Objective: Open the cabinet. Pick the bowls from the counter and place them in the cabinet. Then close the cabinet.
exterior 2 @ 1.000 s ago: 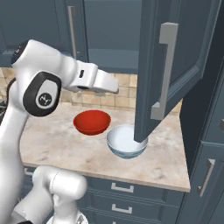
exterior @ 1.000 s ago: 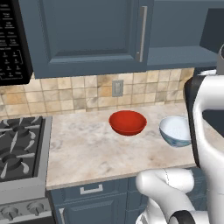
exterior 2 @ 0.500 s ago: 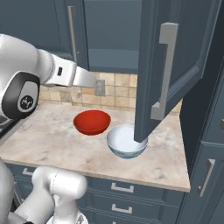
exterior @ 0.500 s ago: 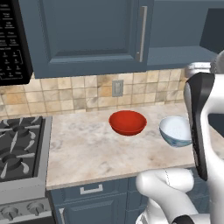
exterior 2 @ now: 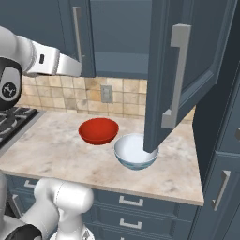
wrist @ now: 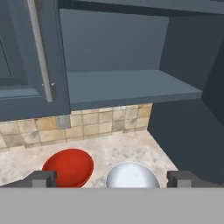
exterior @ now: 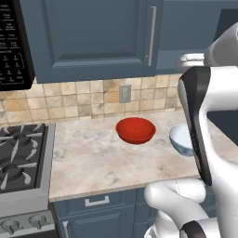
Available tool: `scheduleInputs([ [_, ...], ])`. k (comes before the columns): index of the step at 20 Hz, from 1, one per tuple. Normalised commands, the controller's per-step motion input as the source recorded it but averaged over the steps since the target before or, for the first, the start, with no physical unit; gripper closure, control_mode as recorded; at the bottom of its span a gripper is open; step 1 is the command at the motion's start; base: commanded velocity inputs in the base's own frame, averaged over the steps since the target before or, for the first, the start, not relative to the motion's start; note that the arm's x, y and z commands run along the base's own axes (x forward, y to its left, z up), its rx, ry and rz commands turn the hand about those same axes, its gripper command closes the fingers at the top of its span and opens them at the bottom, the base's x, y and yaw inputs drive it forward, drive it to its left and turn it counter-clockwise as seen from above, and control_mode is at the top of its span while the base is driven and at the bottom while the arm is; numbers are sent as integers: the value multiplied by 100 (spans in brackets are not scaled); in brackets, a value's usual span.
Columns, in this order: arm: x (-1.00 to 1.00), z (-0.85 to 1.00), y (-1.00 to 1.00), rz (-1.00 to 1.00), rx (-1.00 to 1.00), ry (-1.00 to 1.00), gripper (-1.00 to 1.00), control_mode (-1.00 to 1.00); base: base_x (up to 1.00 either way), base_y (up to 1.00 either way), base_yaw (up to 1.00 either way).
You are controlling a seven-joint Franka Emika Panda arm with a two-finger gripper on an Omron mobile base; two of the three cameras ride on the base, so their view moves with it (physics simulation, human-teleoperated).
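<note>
1. Gripper: jaws spread wide, nothing between them; the two dark fingertips frame the scene from above the counter.
2. Red bowl: below and ahead of the hand, toward its left fingertip; the white bowl sits just beside it, near the middle of the gap, closer to the right fingertip.
3. Both bowls rest upright on the counter, rims up, near each other but apart (red bowl, white bowl).
4. Cabinet: right door swung open, inner shelf bare, directly above the bowls; left door closed.
5. Judgement: the next move is toward the closed left door's handle, to open it; the white bowl lies more squarely under the hand.
</note>
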Motion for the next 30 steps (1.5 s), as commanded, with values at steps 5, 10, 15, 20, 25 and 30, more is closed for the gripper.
scheduleInputs([
  [5,22,18,31,5,0,0,-100,-100,0,0,0],
  [10,26,2,27,7,0,-1,-100,-100,0,0,0],
  [15,18,-2,41,6,0,-8,-100,-100,0,0,0],
  [20,46,0,30,5,0,0,-100,-100,0,0,0],
  [25,69,0,13,2,0,1,-100,-100,0,0,0],
  [30,76,0,0,1,0,5,-100,-100,0,0,0],
])
